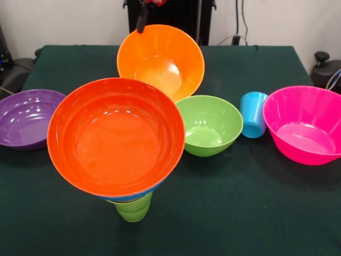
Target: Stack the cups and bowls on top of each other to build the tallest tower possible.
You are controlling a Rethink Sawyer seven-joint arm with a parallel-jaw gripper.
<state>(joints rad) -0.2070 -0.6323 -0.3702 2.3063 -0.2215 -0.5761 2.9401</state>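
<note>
A tower stands at the front left: a lime green cup (pixel 133 209) at the bottom, a thin sliver of a blue bowl (pixel 139 195) above it, and a big orange bowl (pixel 116 136) on top. My gripper (pixel 143 15) comes in at the top edge, and a black finger (pixel 141 21) sits on the rim of a yellow-orange bowl (pixel 161 61), which hangs tilted with its opening toward the camera. A green bowl (pixel 209 125), a light blue cup (pixel 254 114), a pink bowl (pixel 303 125) and a purple bowl (pixel 25 117) rest on the table.
The table is covered with a dark green cloth (pixel 240 213). The robot's black pedestal (pixel 176 16) stands behind the far edge. Dark equipment sits off the table at the far left (pixel 13 72) and the far right (pixel 325 69).
</note>
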